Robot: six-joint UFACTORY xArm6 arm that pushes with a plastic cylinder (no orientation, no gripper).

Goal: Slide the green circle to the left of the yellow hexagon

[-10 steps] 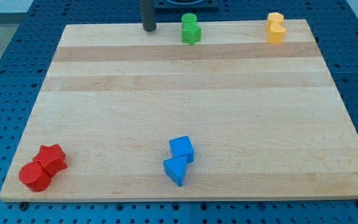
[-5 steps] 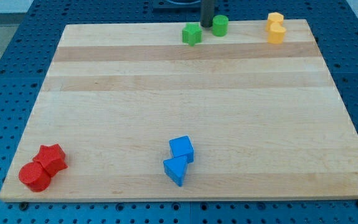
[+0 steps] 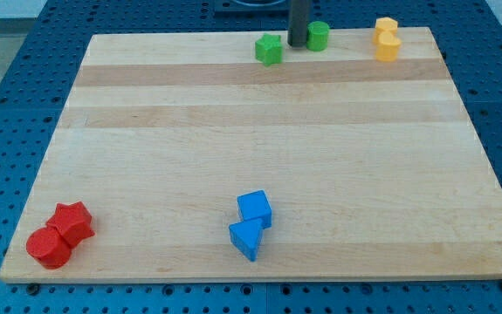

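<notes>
While the green circle (image 3: 318,36) sits at the board's top edge, well left of the yellow hexagon (image 3: 386,25), the tip (image 3: 298,43) is seen touching its left side; nothing is grasped. A straight rightward push, kept centred, is advised. No writing is visible.

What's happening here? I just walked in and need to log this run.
My tip sits at the view's top, pressed against the left side of the green circle, between it and the green star. The circle is to go just left of the yellow hexagon, but a clear gap still lies between them. The red and blue blocks sit near the bottom.
</notes>
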